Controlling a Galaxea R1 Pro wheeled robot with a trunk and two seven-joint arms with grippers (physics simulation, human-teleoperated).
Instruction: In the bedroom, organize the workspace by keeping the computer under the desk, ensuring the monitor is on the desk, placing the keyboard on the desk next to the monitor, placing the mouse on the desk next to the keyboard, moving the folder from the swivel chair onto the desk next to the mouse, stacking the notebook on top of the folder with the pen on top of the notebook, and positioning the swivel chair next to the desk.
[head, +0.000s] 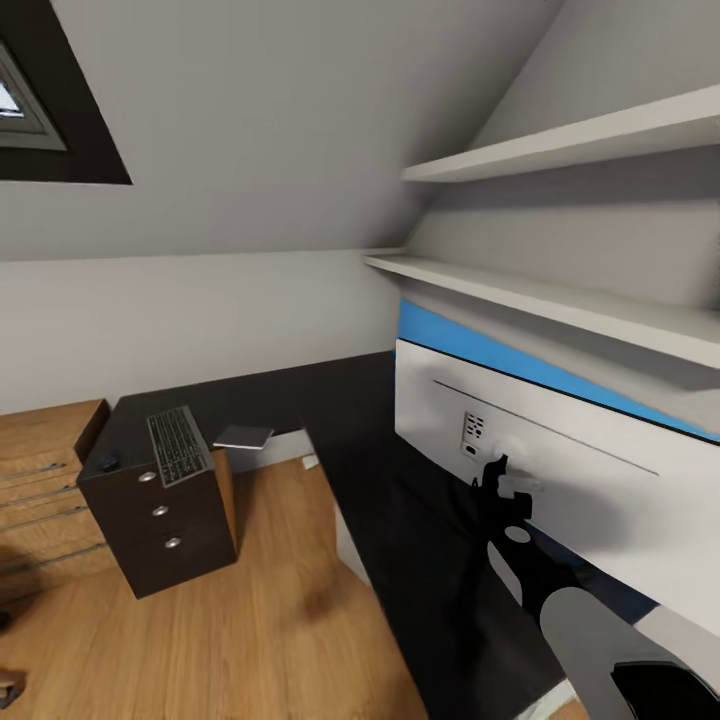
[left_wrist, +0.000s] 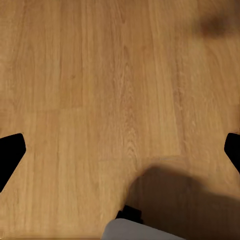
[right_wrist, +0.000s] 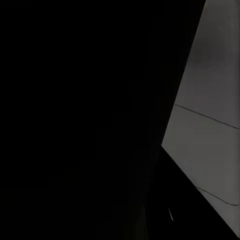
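White monitor back (head: 560, 470) at right on black surface (head: 400, 520), right pincer (head: 500, 482) at its stem, grip unclear, keyboard (head: 178, 446) on drawer unit (head: 160, 510) lower left, left wrist view showing wood floor (left_wrist: 110, 100), left pincer (left_wrist: 120, 150) wide.

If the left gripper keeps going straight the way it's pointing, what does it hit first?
Most likely the wood floor: the left wrist view looks straight down onto bare boards between the open fingertips, with nothing in between, though depth is unclear.

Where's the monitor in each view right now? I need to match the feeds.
Head view: monitor, white back facing camera, right of centre, right gripper at it.
Right wrist view: probably its pale back panel, close up.
Left wrist view: wood floor.
Shared landmark: thin dark line across that back.
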